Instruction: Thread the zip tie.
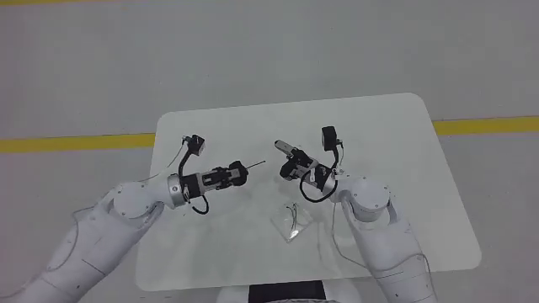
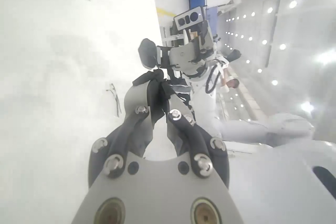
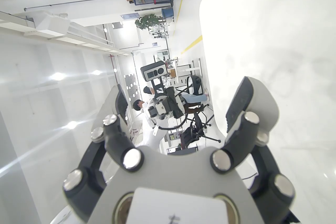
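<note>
My left gripper (image 1: 239, 173) hovers over the middle of the white table (image 1: 404, 135), shut on a thin zip tie (image 1: 256, 165) whose free end points toward the right gripper. In the left wrist view its fingertips (image 2: 155, 82) are pressed together around something dark. My right gripper (image 1: 283, 147) hangs a short way beyond the tie's tip, facing it. In its own view the right gripper (image 3: 183, 99) is open with nothing between its fingers, and the left arm (image 3: 164, 107) is straight ahead.
A clear plastic bag with a few spare zip ties (image 1: 292, 217) lies on the table near the front edge, between the two arms; the left wrist view also catches these ties (image 2: 115, 101). The table's far half is bare white surface.
</note>
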